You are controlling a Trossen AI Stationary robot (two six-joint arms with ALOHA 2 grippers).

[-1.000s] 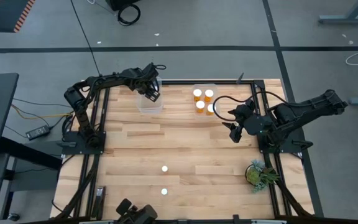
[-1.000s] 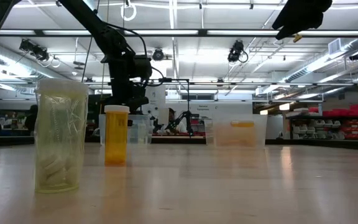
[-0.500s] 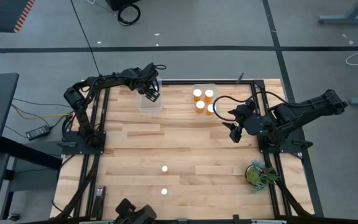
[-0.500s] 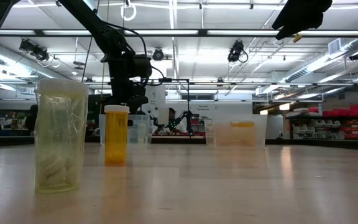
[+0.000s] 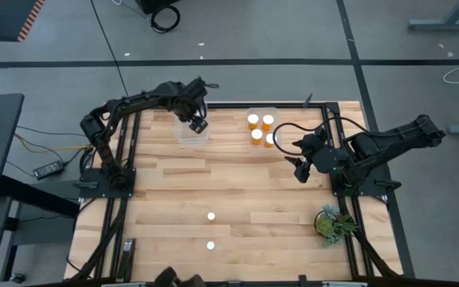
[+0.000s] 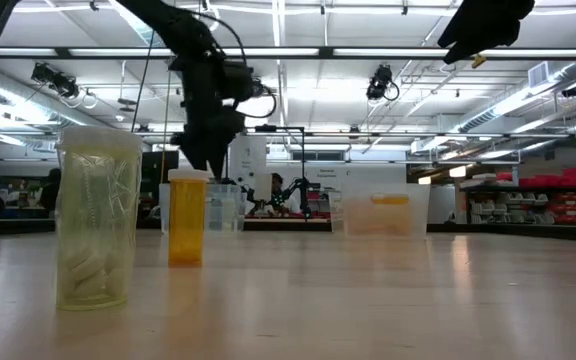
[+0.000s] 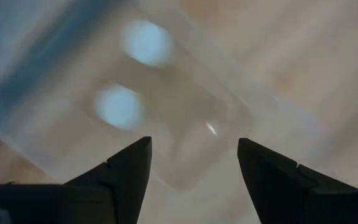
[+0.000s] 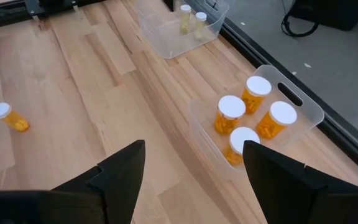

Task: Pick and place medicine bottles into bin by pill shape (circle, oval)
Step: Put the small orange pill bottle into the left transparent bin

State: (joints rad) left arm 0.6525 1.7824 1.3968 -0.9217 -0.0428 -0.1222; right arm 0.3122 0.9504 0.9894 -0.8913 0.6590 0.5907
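My left gripper (image 5: 198, 124) is open and empty above the clear left bin (image 5: 191, 134) at the table's far side. In the left wrist view (image 7: 191, 162) two white caps (image 7: 146, 42) show blurred inside that bin. My right gripper (image 5: 300, 168) is open and empty, in the air at the table's right, near the clear right bin (image 5: 249, 113). That bin holds several amber bottles (image 8: 231, 114) standing upright. Two more bottles stand on their bases on the table's near middle: an orange one (image 6: 187, 216) and a pale yellowish one (image 6: 98, 230). Their caps show from above (image 5: 211, 215).
A small green potted plant (image 5: 332, 222) stands at the table's near right corner. The dark frame rails (image 5: 126, 151) run along the table's left and right edges. Bare wood (image 5: 213, 175) lies between the bins and the two standing bottles.
My left gripper has risen above the left bin and shifted a little toward the table's right. The bottles and bins have stayed where they were.
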